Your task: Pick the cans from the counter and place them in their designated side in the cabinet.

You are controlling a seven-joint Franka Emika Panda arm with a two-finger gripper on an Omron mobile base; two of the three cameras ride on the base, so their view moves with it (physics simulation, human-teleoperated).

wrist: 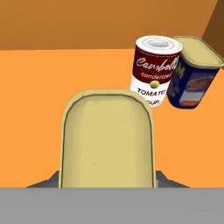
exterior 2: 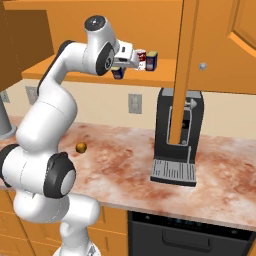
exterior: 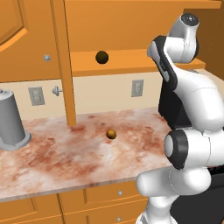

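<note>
Cans [wrist: 177, 72] already shelved stand just beside the blue can [wrist: 107, 140] clamped in my gripper [exterior 2: 120, 70], so a careless set-down on the cabinet [wrist: 48, 78] could topple them.

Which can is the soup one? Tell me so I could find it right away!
Look up at the orange cabinet shelf above the counter, near the robot's gripper. Two cans stand there side by side, touching or nearly so, past the blue can the gripper holds. The soup can is the round one with a red-and-white label and silver top; its neighbour is dark blue with a yellowish lid.
</note>
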